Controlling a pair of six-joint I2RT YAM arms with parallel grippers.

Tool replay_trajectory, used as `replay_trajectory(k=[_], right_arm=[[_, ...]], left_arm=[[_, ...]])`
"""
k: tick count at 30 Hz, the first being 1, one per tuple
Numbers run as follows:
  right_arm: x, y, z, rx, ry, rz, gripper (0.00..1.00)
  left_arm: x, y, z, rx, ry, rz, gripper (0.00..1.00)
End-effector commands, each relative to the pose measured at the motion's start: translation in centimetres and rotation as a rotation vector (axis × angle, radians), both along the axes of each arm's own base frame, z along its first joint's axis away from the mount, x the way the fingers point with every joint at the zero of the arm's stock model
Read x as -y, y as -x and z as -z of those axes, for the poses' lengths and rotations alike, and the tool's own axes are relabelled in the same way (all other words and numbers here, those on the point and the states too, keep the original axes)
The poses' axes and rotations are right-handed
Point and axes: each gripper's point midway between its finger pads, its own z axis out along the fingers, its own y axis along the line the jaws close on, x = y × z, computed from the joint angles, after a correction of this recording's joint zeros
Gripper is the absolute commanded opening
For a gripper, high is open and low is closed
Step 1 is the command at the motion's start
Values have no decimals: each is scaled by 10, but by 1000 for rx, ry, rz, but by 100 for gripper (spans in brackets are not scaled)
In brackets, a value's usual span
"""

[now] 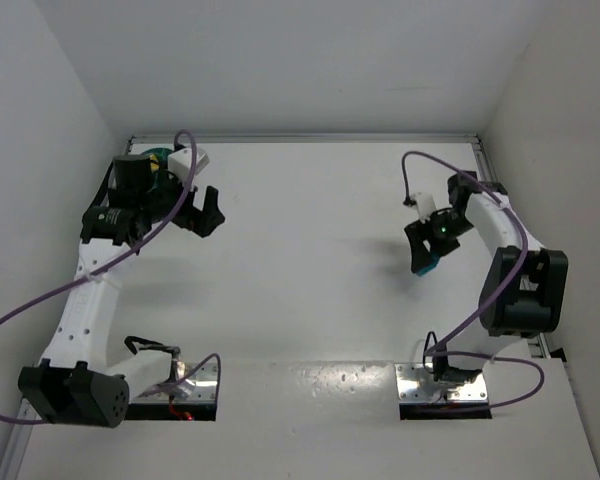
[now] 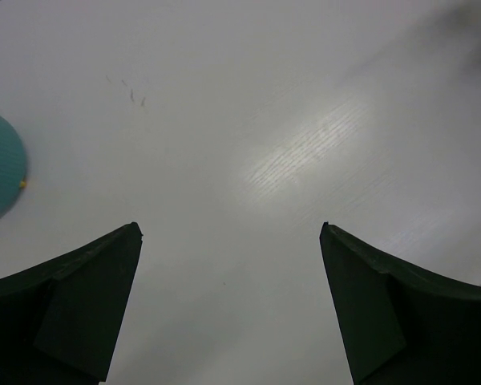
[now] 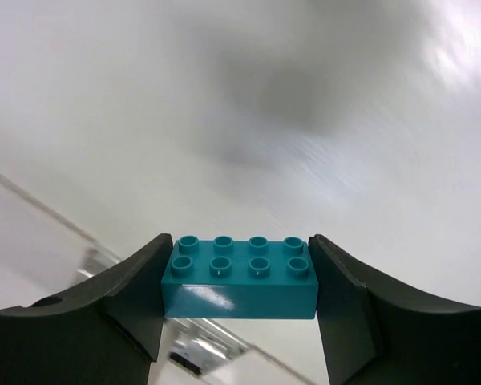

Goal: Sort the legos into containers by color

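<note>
A cyan lego brick [image 3: 239,279] with eight studs is clamped lengthwise between the fingers of my right gripper [image 3: 239,242], lifted off the white table. From above, the brick [image 1: 427,265] shows as a small cyan patch under the right gripper [image 1: 423,258] at the right of the table. The teal bowl [image 1: 158,157] sits at the far left, mostly hidden by the left arm. In the left wrist view only its rim [image 2: 0,172] shows at the left edge, with a tiny yellow speck on it. My left gripper [image 2: 230,230] is open over bare table just right of the bowl, holding nothing.
White walls close in the table on the left, back and right. A metal rail [image 1: 485,165] runs along the right edge. Purple cables [image 1: 40,300] loop off both arms. Two metal base plates [image 1: 420,385] sit at the near edge.
</note>
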Motion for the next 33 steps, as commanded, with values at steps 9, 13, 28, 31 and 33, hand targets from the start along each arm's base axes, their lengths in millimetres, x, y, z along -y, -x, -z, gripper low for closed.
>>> replay_trajectory(k=[9, 13, 28, 31, 33], right_arm=[[-147, -38, -125, -60, -857, 38, 28], [-147, -33, -119, -117, -893, 76, 25], [-151, -24, -133, -155, -968, 114, 25], [-151, -24, -139, -156, -968, 110, 25], [-153, -25, -148, -149, -991, 102, 24]], left_arm=[[17, 11, -21, 113, 166, 26, 100], [28, 24, -20, 122, 188, 110, 100], [69, 54, 0, 197, 221, 288, 100], [78, 58, 1, 202, 225, 322, 100], [84, 59, 1, 214, 228, 343, 100]])
